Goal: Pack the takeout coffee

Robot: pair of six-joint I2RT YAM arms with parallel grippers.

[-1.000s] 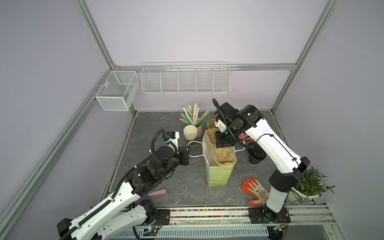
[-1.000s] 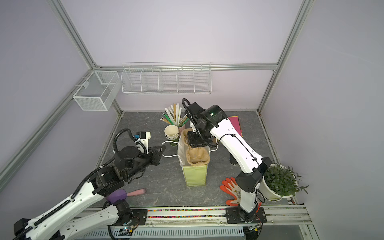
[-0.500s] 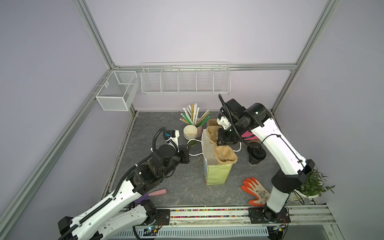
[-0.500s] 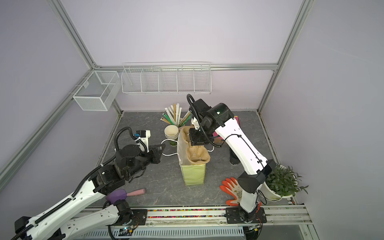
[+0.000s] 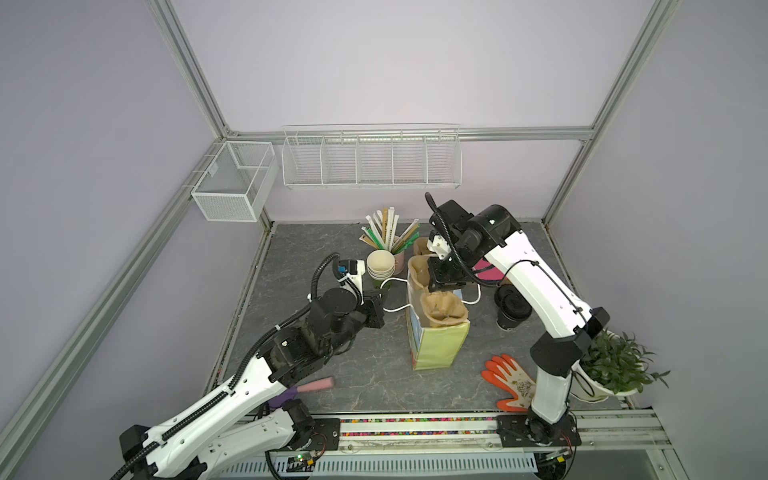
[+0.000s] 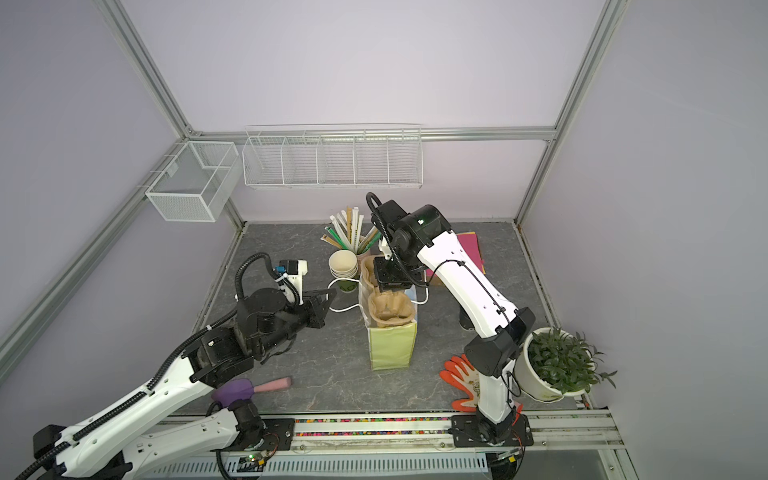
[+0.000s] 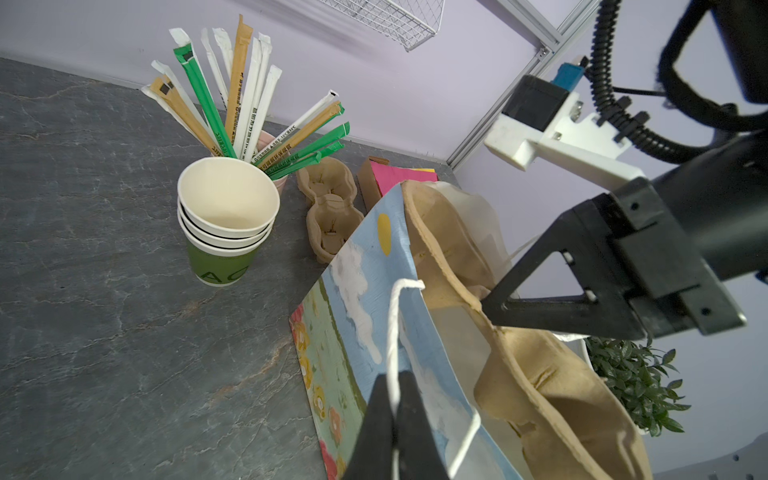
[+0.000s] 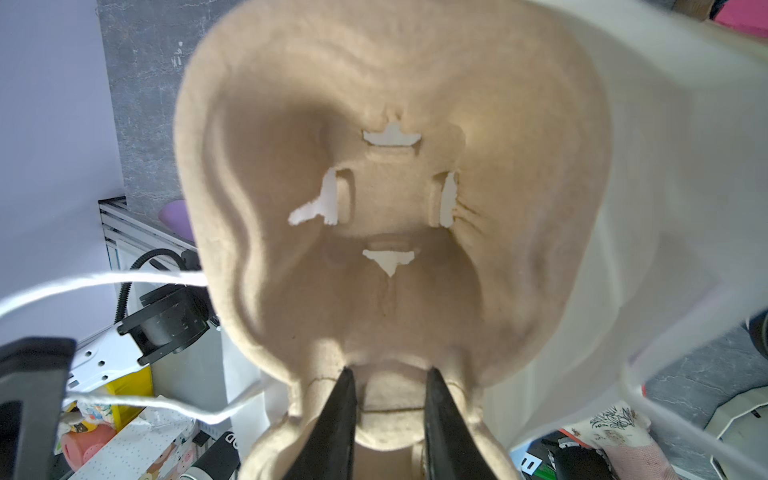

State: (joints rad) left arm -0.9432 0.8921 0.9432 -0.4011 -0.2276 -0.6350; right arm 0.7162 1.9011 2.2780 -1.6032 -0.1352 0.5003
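- Both jaws of the left gripper (image 7: 392, 384), left of centre in both top views, press together on the white cord handle (image 7: 392, 328) of the green paper bag (image 5: 438, 349), probably steadying its mouth.
- Right gripper (image 8: 388, 386), centre frame, clamps the middle ridge of the brown moulded-pulp cup carrier (image 5: 442, 309) inside the bag.
- All-black lidded takeout coffee (image 5: 514, 308) stands right of that gripper, apart, unpacked.

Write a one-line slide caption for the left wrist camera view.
Left end effector pinches the string handle of the paper bag; right end effector grips the pulp cup carrier inside it.
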